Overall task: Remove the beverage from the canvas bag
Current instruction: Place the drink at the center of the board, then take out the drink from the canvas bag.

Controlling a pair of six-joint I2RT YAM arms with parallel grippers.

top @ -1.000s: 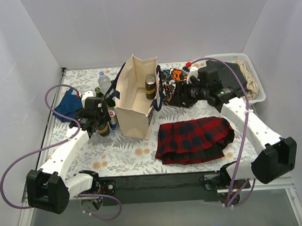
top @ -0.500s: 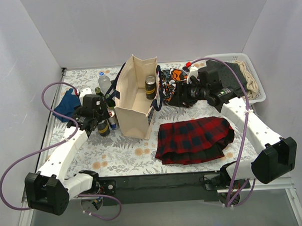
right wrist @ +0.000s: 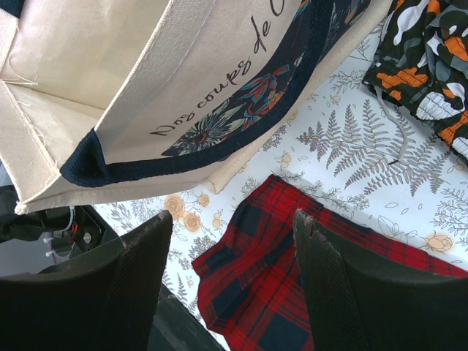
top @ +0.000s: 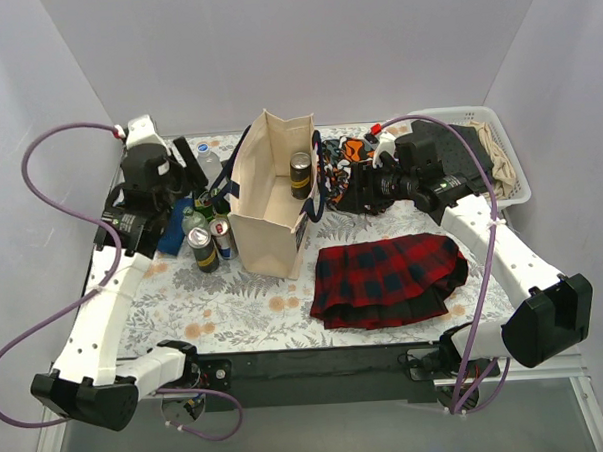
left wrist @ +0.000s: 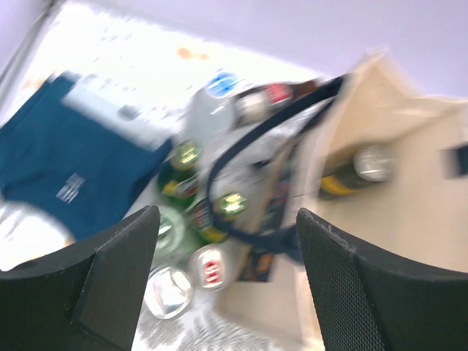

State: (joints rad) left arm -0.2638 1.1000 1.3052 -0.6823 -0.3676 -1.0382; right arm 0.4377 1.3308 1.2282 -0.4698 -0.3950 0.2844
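Pulled up off bottle cluster (top: 210,235) toward far-left corner, left gripper (left wrist: 227,219) spread, empty. Beside canvas bag (top: 267,228), right gripper (right wrist: 232,218) spread, pinching nothing. Inside bag, far-centre, dark silver-topped can (top: 300,174) standing; probably next for extraction.

Boxed in on three sides by plain, pale lavender-white panels: back wall (top: 304,46), left wall (top: 28,148), right wall (top: 566,94), joined at straight corners. Below, a worktop (top: 245,299) spread with white cloth printed in grey ferns and small orange flowers. Along its near edge, a black strip (top: 318,363); beyond that, a smooth grey ledge (top: 321,435). Lit softly and evenly, with only faint shadows.
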